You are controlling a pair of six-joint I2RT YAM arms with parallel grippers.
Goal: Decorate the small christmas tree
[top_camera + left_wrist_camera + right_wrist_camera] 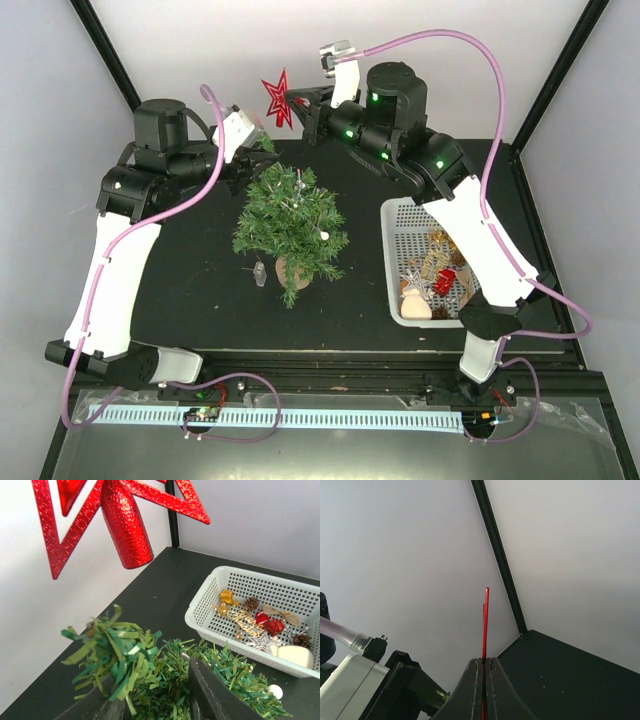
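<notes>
The small christmas tree (290,222) stands on the black table, left of centre, with a few silver and white ornaments on it. My left gripper (256,148) is at the tree's top; in the left wrist view (155,680) its jaws are closing around the upper branches (165,675), and the tree's tip (112,647) sticks up by the left finger. My right gripper (303,103) is shut on a red star topper (275,97) and holds it in the air just behind and above the tree's tip. The star shows large in the left wrist view (125,525) and edge-on in the right wrist view (485,625).
A white basket (393,262) at the right holds several ornaments: gold, red, pine cones, a silver star. It also shows in the left wrist view (200,611). A small silver ornament (260,272) lies on the table by the tree's base. Grey walls close off the back.
</notes>
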